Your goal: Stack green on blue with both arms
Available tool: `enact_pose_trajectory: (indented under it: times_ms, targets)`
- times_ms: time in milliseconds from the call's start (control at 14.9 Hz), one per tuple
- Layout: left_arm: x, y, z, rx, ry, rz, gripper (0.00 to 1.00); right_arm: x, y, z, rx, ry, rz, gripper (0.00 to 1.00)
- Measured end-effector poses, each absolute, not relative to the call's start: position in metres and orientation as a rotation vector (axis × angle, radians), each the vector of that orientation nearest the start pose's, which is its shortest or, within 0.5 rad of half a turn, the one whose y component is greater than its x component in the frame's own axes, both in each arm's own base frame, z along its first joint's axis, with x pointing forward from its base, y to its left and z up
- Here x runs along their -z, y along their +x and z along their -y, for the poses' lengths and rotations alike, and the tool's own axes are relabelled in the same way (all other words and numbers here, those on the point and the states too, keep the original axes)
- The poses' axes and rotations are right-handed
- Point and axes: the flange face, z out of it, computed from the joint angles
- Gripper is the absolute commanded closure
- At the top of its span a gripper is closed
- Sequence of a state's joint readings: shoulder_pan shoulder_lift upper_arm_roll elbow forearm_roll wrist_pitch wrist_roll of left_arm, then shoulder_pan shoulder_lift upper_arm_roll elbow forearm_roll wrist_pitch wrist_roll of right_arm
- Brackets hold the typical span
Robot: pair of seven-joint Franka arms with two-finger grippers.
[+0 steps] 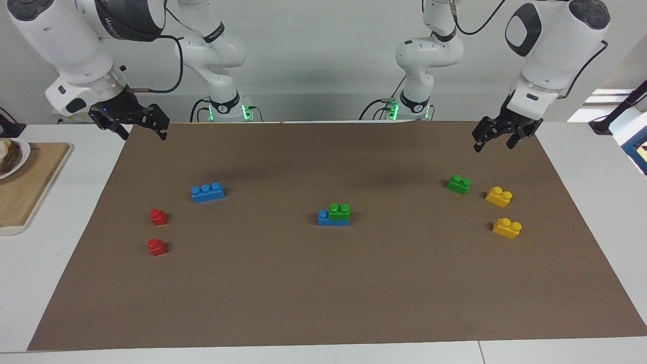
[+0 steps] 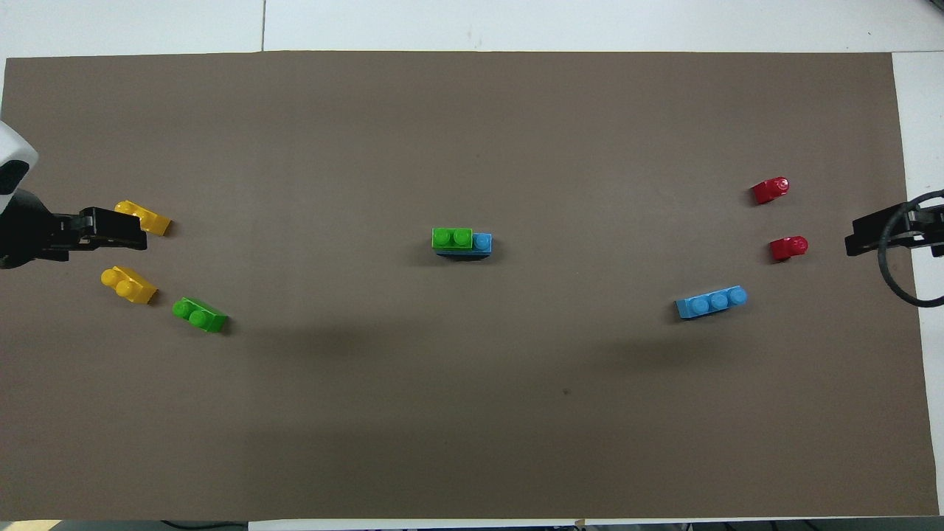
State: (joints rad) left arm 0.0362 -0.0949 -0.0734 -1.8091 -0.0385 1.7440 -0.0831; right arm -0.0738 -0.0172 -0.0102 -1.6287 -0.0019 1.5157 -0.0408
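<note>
A green brick sits on one end of a blue brick in the middle of the mat, leaving one blue stud bare; the pair also shows in the overhead view, green on blue. A second green brick lies loose toward the left arm's end. A second blue brick lies loose toward the right arm's end. My left gripper hangs open and empty above the mat's left-arm end. My right gripper hangs open and empty above the mat's right-arm end.
Two yellow bricks lie beside the loose green one. Two red bricks lie farther from the robots than the loose blue brick. A wooden board with a plate lies off the brown mat.
</note>
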Motion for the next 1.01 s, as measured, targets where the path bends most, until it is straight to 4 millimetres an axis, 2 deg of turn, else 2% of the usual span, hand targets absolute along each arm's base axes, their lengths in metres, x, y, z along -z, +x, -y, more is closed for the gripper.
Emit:
enact_pose_trajectory:
  times_ms: [269, 1008]
  targets:
    - [-0.5777, 0.5346, 0.0249, 0.042, -3.173, 0.083, 0.00, -0.6048, 0.5439, 0.0458, -0.094, -3.138, -0.067, 0.00]
    - [-0.5807, 0.5340, 0.0253, 0.050, -3.173, 0.082, 0.00, -0.6051, 0.5444, 0.0449, -0.091, -3.138, -0.067, 0.00]
